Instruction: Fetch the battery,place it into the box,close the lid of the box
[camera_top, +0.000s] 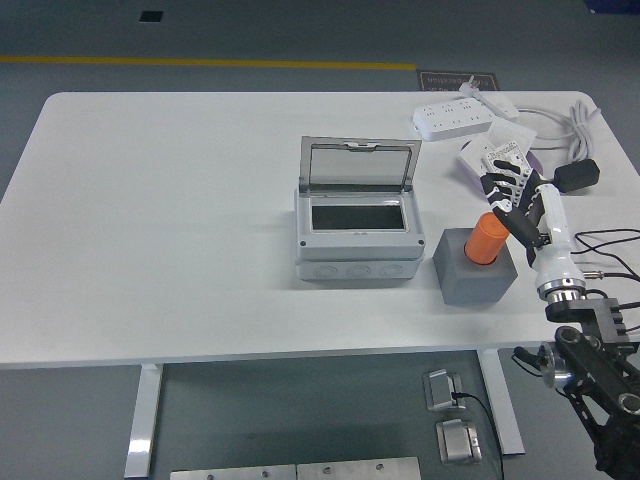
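An orange cylindrical battery (487, 238) stands tilted in a dark grey block holder (473, 270) at the right of the table. My right hand (512, 200), white with black fingers, reaches in from the lower right and is held half open near the battery's top right side. To the left sits the grey box (355, 245) with its clear lid (358, 167) raised upright at the back, and its dark inside shows. The left arm is out of view.
A white power strip (454, 117) with cables lies at the back right, beside a black plug (578, 175) and a small printed packet (500, 158). The white table (160, 220) stretches wide to the left of the box.
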